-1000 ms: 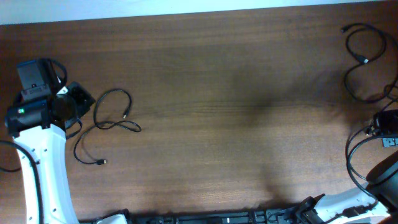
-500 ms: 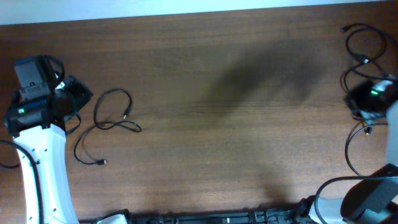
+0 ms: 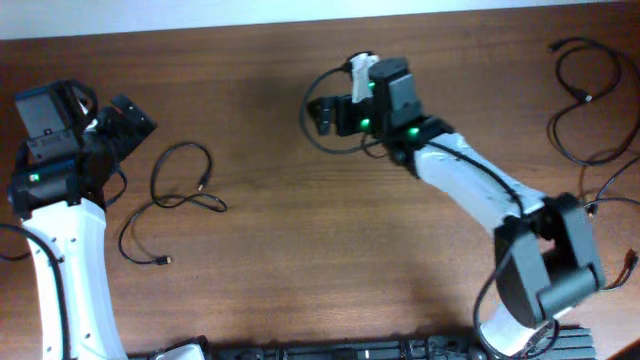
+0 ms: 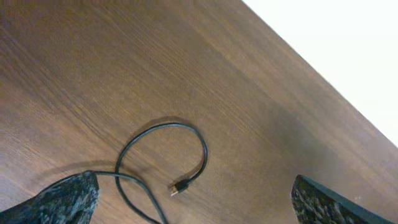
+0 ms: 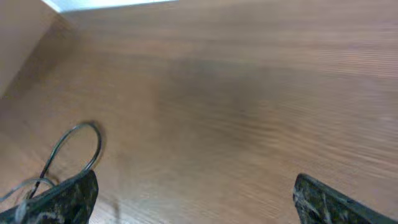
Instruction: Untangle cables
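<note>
Left cable (image 3: 186,201) — loose loops flat on the desk (image 3: 300,260), just right of the left gripper (image 3: 128,118). Its fingers (image 4: 68,196) are spread wide, holding nothing. Right gripper (image 3: 318,112) hangs over the desk's upper middle, fingers (image 5: 65,199) likewise apart, empty. Second cable (image 3: 583,95) (far right corner) — well apart from both.

Black cables (image 3: 183,147) on a brown, wood-grained table (image 3: 300,250).

No legible text, label, brand, number or sign in any view: nothing readable on the table (image 3: 260,260), the left arm (image 3: 75,270), the right arm (image 3: 470,178) or the cables (image 3: 186,147).
</note>
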